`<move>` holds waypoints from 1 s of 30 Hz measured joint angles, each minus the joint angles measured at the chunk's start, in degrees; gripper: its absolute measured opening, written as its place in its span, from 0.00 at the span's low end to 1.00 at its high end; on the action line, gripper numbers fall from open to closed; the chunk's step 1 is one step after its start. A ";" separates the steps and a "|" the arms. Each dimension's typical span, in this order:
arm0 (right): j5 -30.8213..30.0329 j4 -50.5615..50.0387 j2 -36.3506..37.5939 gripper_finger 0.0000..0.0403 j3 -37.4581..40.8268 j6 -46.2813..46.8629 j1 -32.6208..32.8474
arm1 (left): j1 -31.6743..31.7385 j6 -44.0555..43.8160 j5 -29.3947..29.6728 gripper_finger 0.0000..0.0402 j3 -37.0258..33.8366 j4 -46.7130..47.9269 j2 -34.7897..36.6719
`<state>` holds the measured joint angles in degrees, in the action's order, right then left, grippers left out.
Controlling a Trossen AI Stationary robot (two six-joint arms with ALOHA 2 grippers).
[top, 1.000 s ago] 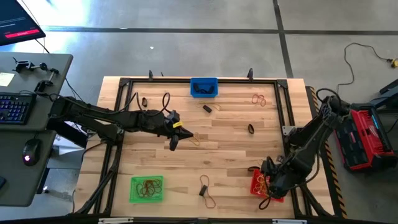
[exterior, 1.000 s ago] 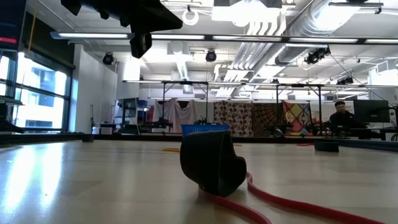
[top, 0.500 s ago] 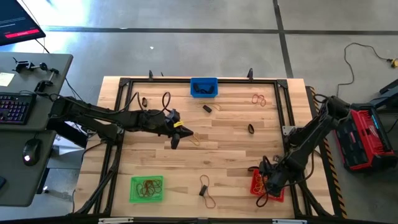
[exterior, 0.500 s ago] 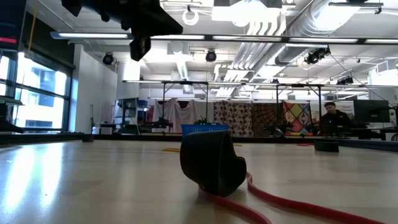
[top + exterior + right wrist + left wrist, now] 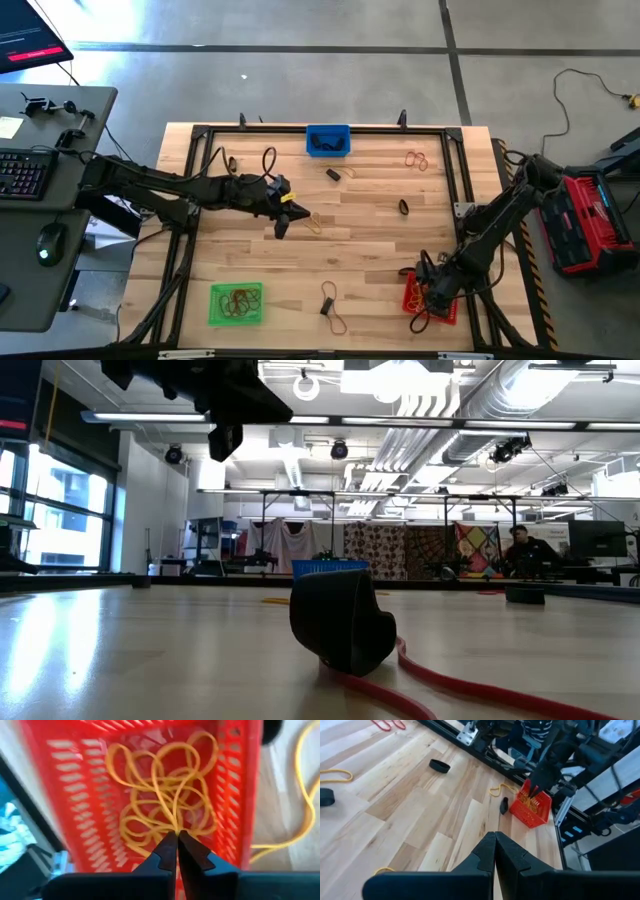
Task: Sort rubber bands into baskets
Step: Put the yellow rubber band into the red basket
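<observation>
3 square plastic mesh baskets sit on the pale wooden surface (image 5: 370,240): blue (image 5: 328,140) at the far edge, green (image 5: 236,303) holding dark bands, red (image 5: 90,785) holding tangled yellow bands (image 5: 160,800). Right tool (image 5: 177,841), clenched on a yellow strand, hangs over the red basket. Left tool (image 5: 495,851), clenched empty, hovers mid-surface. Bands look light, floppy, best pinched on 1 strand.

You can't tell if the right end effector (image 5: 177,836) actually pinches a yellow band, its arm hides part of the red basket (image 5: 414,297), and the green basket's (image 5: 236,303) bands are too tiny to count.
</observation>
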<state>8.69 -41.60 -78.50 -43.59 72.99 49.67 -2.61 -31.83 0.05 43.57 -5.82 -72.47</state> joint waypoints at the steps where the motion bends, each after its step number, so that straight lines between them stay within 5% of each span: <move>1: 0.03 -0.04 0.00 0.03 -0.55 -0.67 -0.28 | 0.04 0.01 -0.48 0.00 0.00 0.31 -0.02; 13: 1.46 -5.88 0.06 0.26 -7.60 -4.08 -2.87 | 0.35 -1.04 -2.43 0.01 0.02 0.94 -3.76; 23: -10.27 -19.93 0.28 0.02 -23.23 -14.45 -8.53 | 0.32 0.05 -1.76 0.14 0.04 -0.59 -8.14; 30: -10.81 -20.00 1.30 0.01 -21.91 -24.15 -15.30 | 0.32 2.95 -0.54 0.23 0.04 -0.50 -11.57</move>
<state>-2.12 -61.61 -77.20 -65.50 48.84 34.37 -2.28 -28.88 -0.49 43.62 -6.32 -84.04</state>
